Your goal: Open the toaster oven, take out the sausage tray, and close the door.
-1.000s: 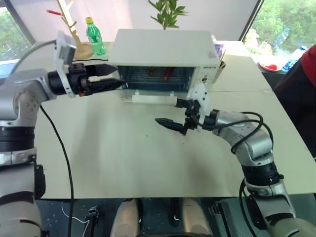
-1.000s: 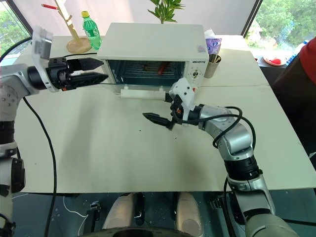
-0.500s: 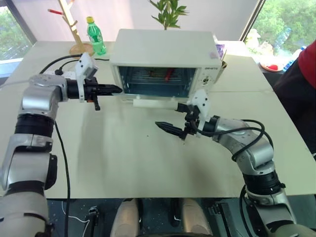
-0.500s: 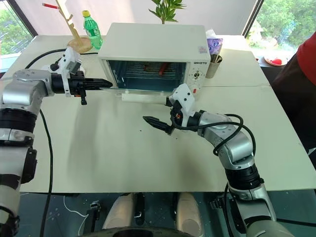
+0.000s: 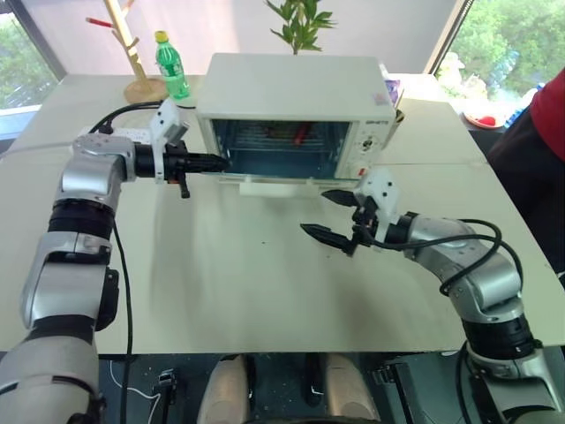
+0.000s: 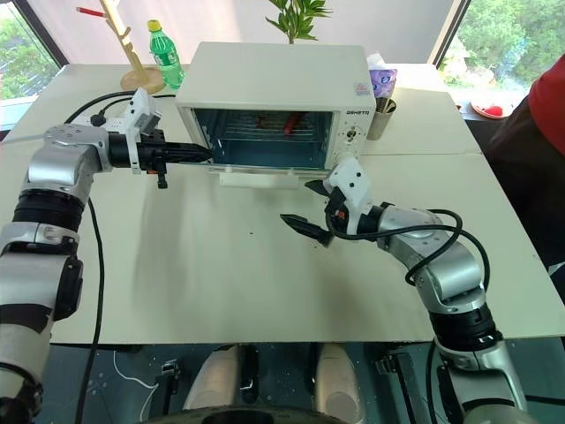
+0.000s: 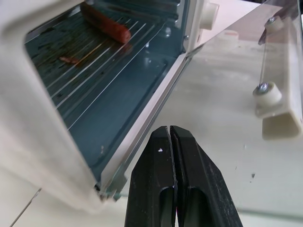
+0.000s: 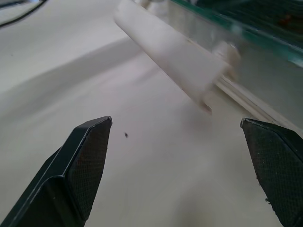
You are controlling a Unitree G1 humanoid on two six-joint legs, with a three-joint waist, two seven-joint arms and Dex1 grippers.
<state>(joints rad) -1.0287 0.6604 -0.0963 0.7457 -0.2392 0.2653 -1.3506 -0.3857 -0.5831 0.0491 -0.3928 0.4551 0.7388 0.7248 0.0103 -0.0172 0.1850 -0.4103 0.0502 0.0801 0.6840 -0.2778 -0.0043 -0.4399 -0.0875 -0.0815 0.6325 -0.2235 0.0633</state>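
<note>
The white toaster oven (image 5: 291, 84) stands at the back middle of the table. Its glass door (image 7: 236, 52) is only partly folded down, white bar handle (image 5: 274, 184) nearest me. Inside, a red sausage (image 7: 105, 22) lies on the ribbed, grease-stained sausage tray (image 7: 71, 45). My left gripper (image 5: 212, 162) is shut and empty, its tip at the lower left corner of the oven mouth, by the door hinge. My right gripper (image 5: 315, 212) hangs open over the table just in front of the handle's right end, holding nothing.
A green bottle (image 5: 170, 66) and a wooden stand (image 5: 132, 49) sit back left, a plant (image 5: 300, 18) behind the oven, a cup (image 5: 395, 106) at its right. A person in red (image 5: 549, 124) stands at the right edge. Bare tabletop (image 5: 229, 274) lies in front.
My left gripper has shut and swung down and inward to the oven's left front corner. My right gripper has drifted to the right, still open. The door has dropped a little further.
</note>
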